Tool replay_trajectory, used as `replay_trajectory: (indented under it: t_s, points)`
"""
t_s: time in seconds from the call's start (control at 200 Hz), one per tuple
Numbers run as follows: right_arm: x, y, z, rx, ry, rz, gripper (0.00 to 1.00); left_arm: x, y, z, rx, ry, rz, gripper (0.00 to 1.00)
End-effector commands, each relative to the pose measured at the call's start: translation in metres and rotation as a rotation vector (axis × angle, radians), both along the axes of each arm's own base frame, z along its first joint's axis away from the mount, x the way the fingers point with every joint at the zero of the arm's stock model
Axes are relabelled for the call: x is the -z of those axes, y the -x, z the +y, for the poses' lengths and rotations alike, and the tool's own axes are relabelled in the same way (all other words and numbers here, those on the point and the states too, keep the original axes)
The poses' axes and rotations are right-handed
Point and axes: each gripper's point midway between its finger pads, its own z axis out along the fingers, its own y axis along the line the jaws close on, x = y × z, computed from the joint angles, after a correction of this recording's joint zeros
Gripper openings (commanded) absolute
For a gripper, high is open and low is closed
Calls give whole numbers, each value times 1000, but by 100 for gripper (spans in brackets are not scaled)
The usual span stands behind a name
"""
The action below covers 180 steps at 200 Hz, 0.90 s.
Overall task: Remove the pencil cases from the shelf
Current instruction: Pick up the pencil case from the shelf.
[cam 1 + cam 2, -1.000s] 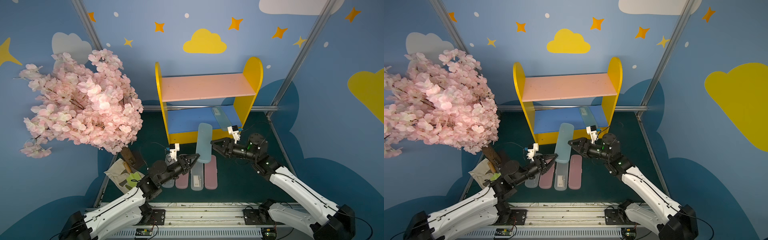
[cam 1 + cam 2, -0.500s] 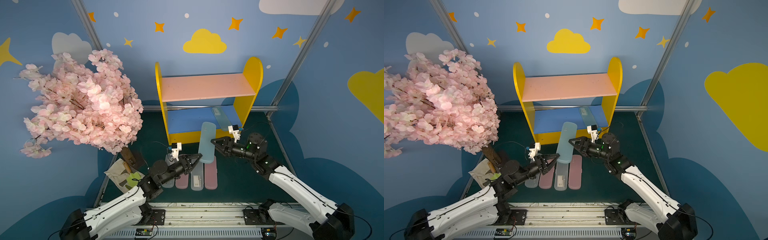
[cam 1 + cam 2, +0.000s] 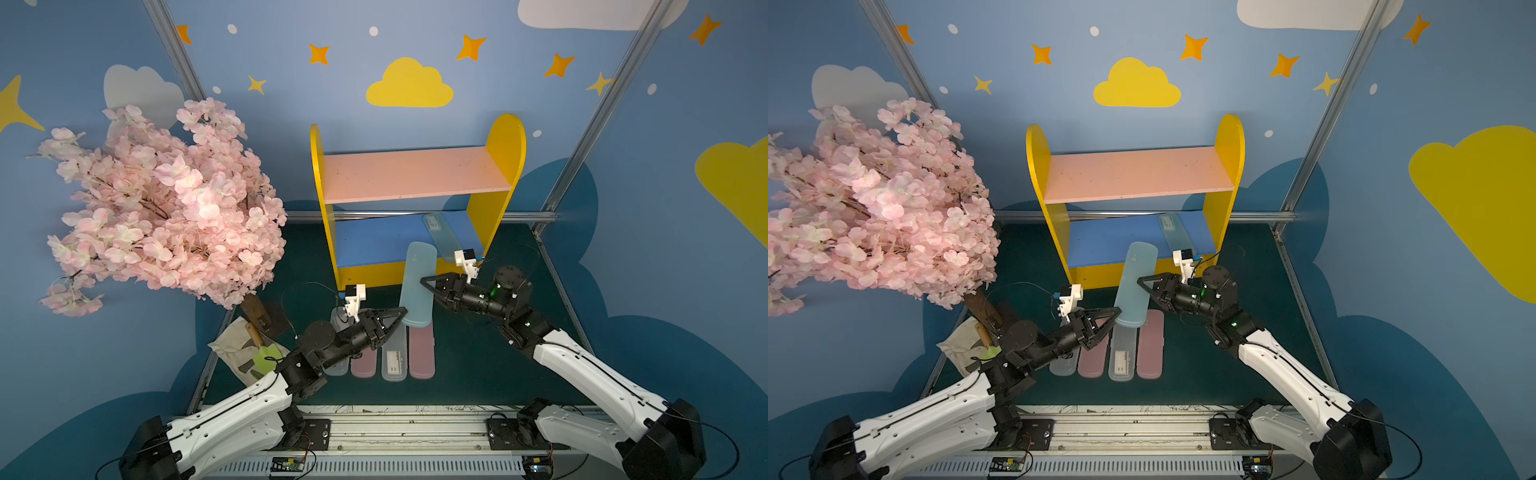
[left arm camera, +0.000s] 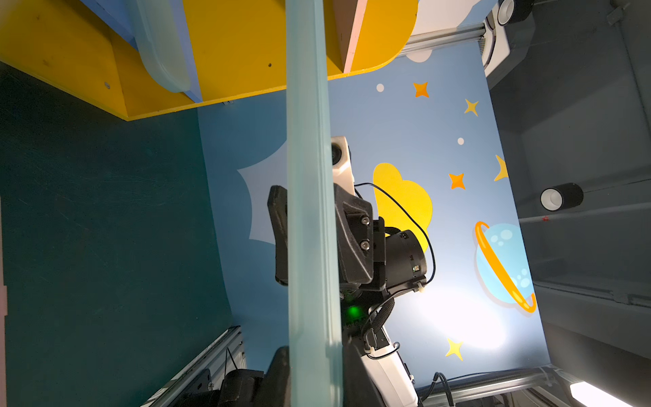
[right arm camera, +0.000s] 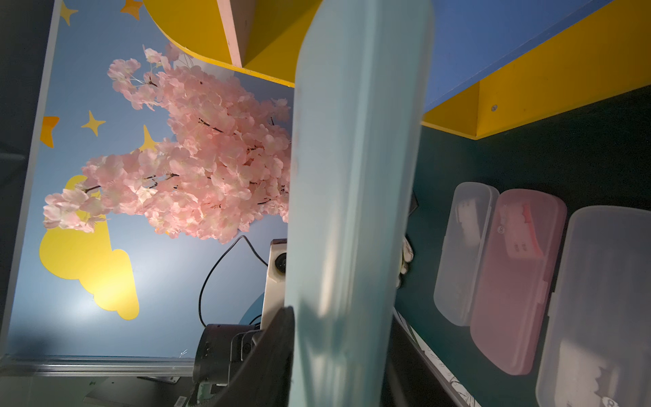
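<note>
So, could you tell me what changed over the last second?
The left gripper, holding the teal case by its end, carried it slightly toward the right gripper, whose jaws began closing around its middle. The shelf, the case on it and four cases on the mat stayed put.

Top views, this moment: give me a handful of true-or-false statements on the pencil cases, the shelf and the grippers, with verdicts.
1. A pale teal pencil case lies on the blue lower board of the shelf. True.
2. The pink upper board holds two cases. False: nothing lies on it.
3. The left gripper is shut on the lower end of the lifted teal case. True.
4. Three cases on the green mat are pink. False: four lie there, two pink cases and two frosted clear cases.
5. The right gripper rests on the mat, far from any case. False: its jaws stand on either side of the lifted teal case.
</note>
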Motion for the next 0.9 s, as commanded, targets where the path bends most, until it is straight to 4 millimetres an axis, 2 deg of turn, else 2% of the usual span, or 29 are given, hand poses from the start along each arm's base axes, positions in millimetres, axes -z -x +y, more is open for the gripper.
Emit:
replay_trajectory:
  t_s: [0.0, 0.19, 0.315, 0.496, 0.841, 0.871, 0.896]
  points:
    - [-7, 2, -1, -10, -31, -32, 35, -28, 2, 0, 7, 57, -56, 5]
    - [-3, 3, -2, -6, -32, -26, 25, -24, -1, -1, -5, 34, -34, 21]
    - [1, 4, -3, -5, -26, -25, 18, -19, -5, 2, -35, 9, -16, 44]
    - [14, 4, -9, 19, 22, -21, 17, -2, -12, 15, -119, -105, 30, 77]
    - [64, 14, -48, 103, 259, -64, 17, 43, -23, 51, -291, -341, 83, 100]
    - [64, 15, -52, 109, 271, -78, 17, 46, -24, 54, -306, -355, 90, 100]
    - [78, 17, -57, 113, 297, -64, 17, 48, -24, 56, -313, -367, 90, 100]
